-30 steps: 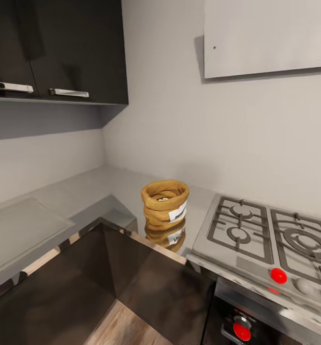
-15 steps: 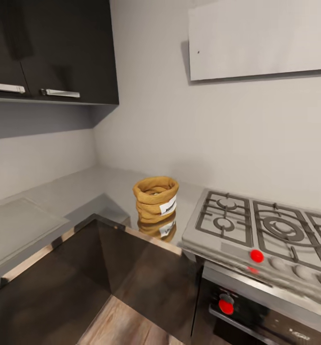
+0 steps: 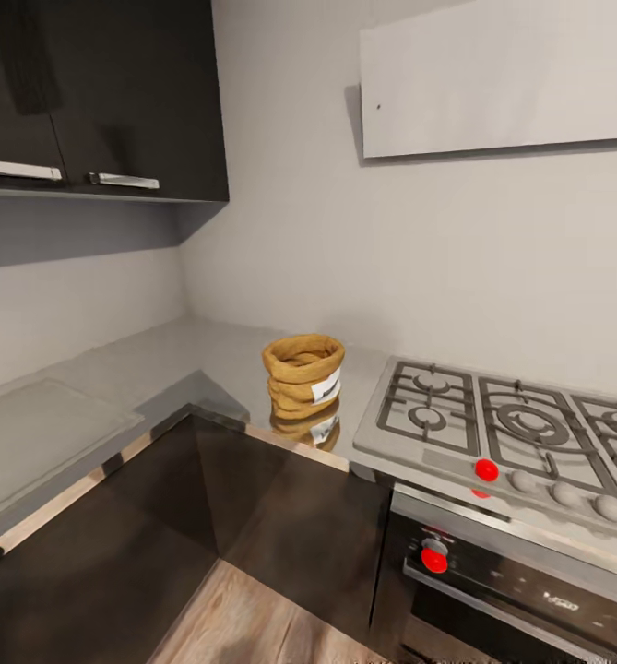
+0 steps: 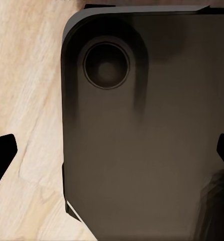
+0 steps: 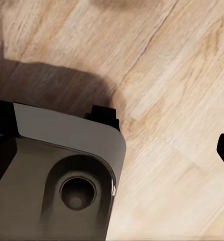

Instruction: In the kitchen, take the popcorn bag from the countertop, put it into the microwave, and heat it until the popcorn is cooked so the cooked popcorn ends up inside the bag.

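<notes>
The popcorn bag (image 3: 303,376), a squat tan sack with a rolled rim and a white label, stands upright on the grey shiny countertop (image 3: 151,369), just left of the gas hob. The popcorn is hidden inside the bag, and the microwave is out of view. In the left wrist view my left gripper (image 4: 112,153) is open, its black fingertips (image 4: 1,155) far apart over the robot's dark base. My right gripper (image 5: 112,133) is open too, with nothing between its fingers, above the wooden floor (image 5: 182,75).
A grey gas hob (image 3: 492,424) with grates and a red knob lies right of the bag, above a black oven (image 3: 511,590). Dark wall cabinets (image 3: 114,92) hang over the counter's left part. Dark cabinet fronts (image 3: 280,526) form an inner corner above wooden floor (image 3: 253,627).
The whole head view has shifted, so the camera moved: bag and hob now look a little smaller and farther. The bag itself has not moved on the counter.
</notes>
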